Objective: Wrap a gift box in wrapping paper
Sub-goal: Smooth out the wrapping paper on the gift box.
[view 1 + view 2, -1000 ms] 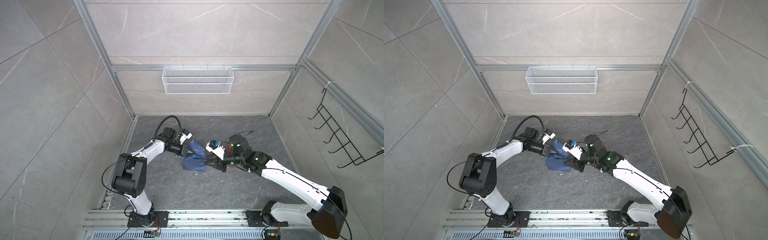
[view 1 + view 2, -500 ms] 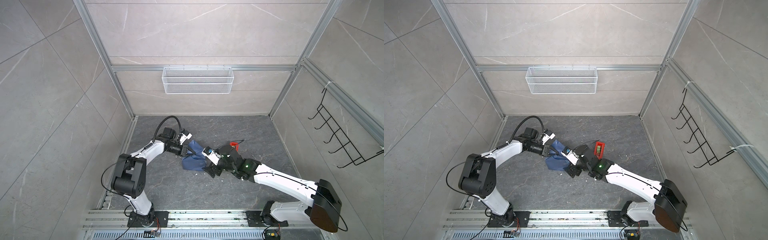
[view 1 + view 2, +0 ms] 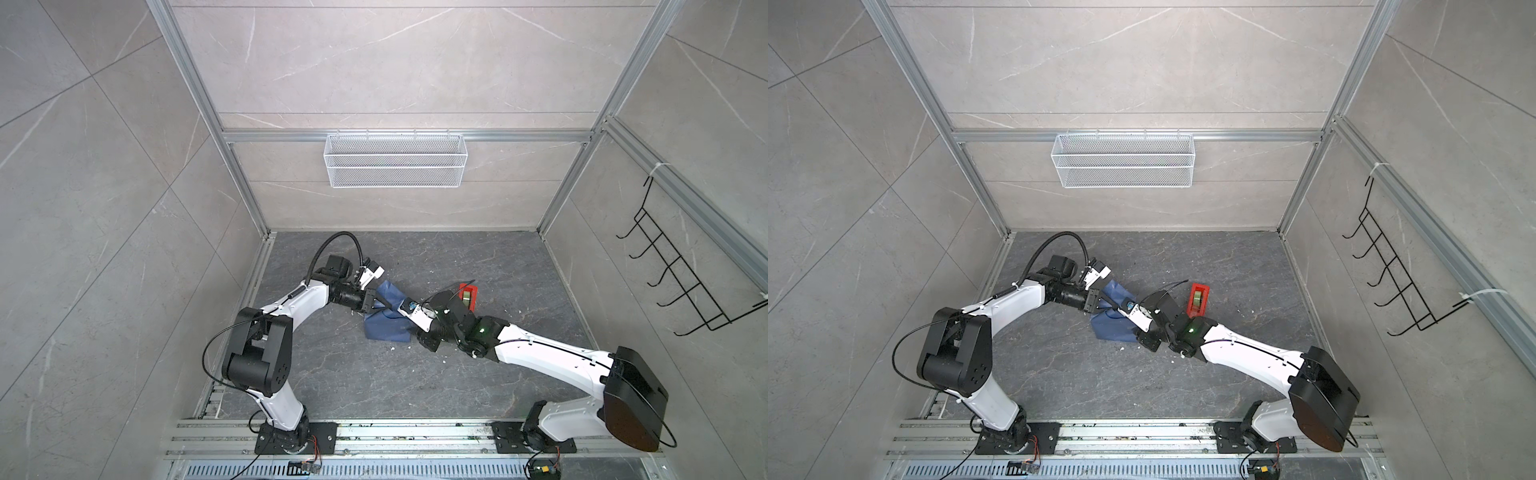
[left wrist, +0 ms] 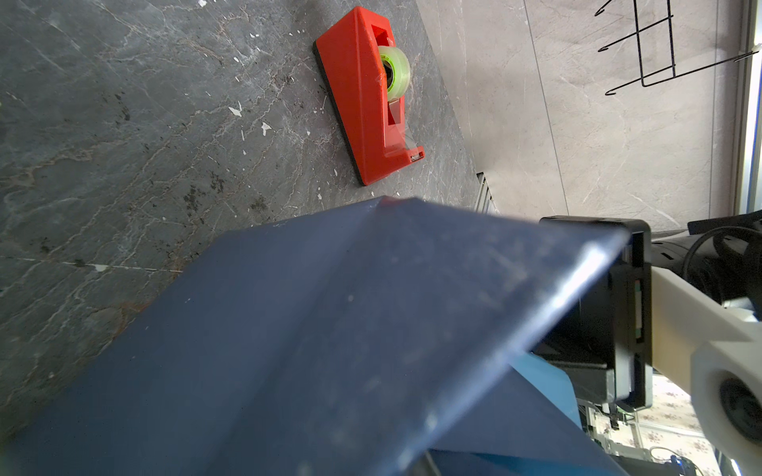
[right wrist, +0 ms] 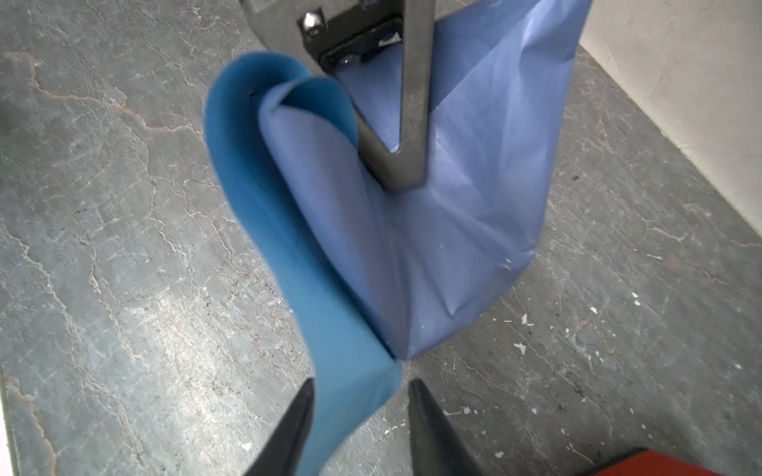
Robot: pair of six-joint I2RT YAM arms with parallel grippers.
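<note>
Right around the middle of the dark stone counter, the wrapping paper sits bunched in a creased heap. The darker blue face is mostly outward, and a lighter blue flap curls off one side. The left gripper is pinched tight on a raised fold of the paper, holding that bit up. The right gripper is about as high on the opposite side, jaws only narrowly apart with the light blue flap sitting between them. Can't tell if they actually touch it, tbh. A red tape dispenser lies on the counter just beyond the right arm, near the paper but not touching it.
</note>
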